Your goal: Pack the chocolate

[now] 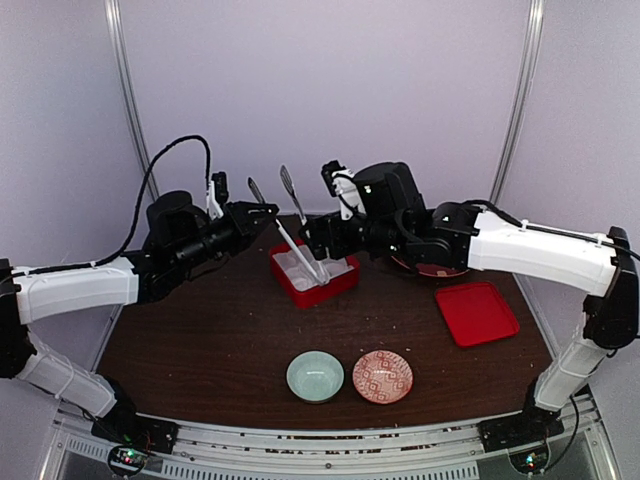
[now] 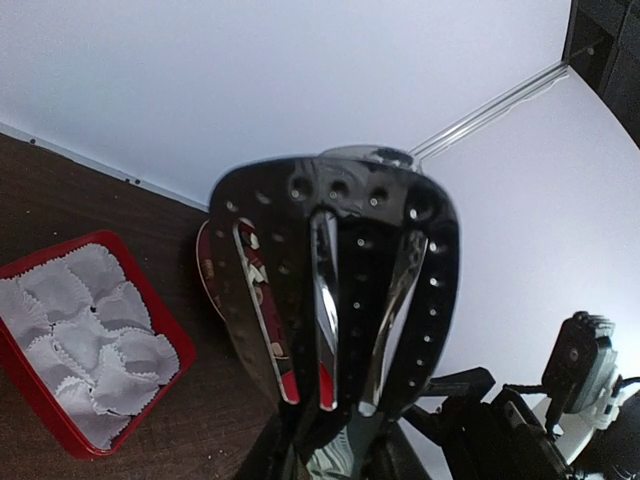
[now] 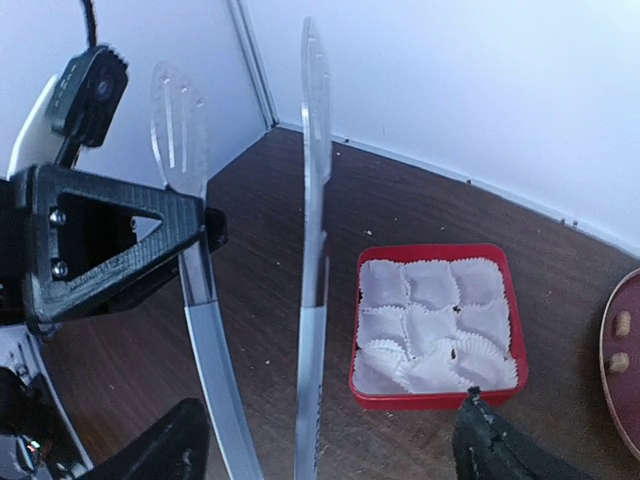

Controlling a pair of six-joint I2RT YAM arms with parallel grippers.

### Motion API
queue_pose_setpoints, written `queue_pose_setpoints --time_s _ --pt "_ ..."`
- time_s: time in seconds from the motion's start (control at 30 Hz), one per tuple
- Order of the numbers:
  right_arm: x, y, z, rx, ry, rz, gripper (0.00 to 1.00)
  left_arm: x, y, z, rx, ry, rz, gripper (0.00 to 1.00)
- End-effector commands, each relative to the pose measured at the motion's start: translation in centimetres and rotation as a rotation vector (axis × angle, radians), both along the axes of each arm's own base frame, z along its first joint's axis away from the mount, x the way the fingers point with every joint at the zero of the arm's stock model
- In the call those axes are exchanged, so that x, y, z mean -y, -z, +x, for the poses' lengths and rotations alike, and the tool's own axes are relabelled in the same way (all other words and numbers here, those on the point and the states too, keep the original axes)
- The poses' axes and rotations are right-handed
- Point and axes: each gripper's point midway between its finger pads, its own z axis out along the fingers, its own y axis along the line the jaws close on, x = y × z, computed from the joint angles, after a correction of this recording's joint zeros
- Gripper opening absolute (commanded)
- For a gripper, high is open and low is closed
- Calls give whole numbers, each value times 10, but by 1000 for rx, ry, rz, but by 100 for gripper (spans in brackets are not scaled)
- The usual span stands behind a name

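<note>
Though the brown table (image 1: 200, 340) carries much, most of it lies apart from the work: a red lid (image 1: 477, 312) at the right, and a green bowl (image 1: 315, 377) beside a patterned pink bowl (image 1: 382, 376) at the near edge. At the middle sits a red box (image 3: 420, 398) filled with white paper cups (image 3: 430, 320). Silver tongs (image 3: 312, 250) are held upright in the air above it, heads up. The left gripper (image 3: 205, 225) is clamped on one arm of them. The right gripper (image 3: 330, 415) has its fingers spread wide either side of both arms. The chocolate (image 3: 622, 322), two tiny tan pieces, lies on a dark red plate (image 3: 620, 410) right of the box; in the top view the right arm (image 1: 540, 250) covers it.
</note>
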Motion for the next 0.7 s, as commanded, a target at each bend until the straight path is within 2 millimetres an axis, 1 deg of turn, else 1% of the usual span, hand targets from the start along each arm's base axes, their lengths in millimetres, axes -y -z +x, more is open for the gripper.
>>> queue_pose_setpoints --time_s 0.0,0.03,0.07,0.13,0.2,0.33,0.43,0.5,0.67 --pt "2 -23 -11 14 -64 116 94 -9 -32 -3 81 -31 -68 12" --pt "-1 -18 -11 0 -72 112 97 -9 -32 -3 79 -35 -70 12" --pt "-3 -15 -10 -15 -71 107 98 -10 -32 -3 77 -40 -73 12" --pt "-10 -7 -10 -46 -83 93 99 -11 -32 -2 72 -45 -79 11" --pt "-17 -4 -10 -57 -95 87 100 -12 -32 -1 62 -54 -84 11" --pt "-26 -3 -6 -36 -69 62 100 -18 -36 -1 56 -81 -96 10" --pt "-37 -4 -10 4 -69 4 100 -21 -38 0 47 -103 -103 10" --pt "-42 0 -10 -10 -69 -17 100 -21 -40 -1 45 -110 -113 10" --pt "-45 1 -6 -16 -48 5 100 -23 -43 -3 31 -123 -165 10"
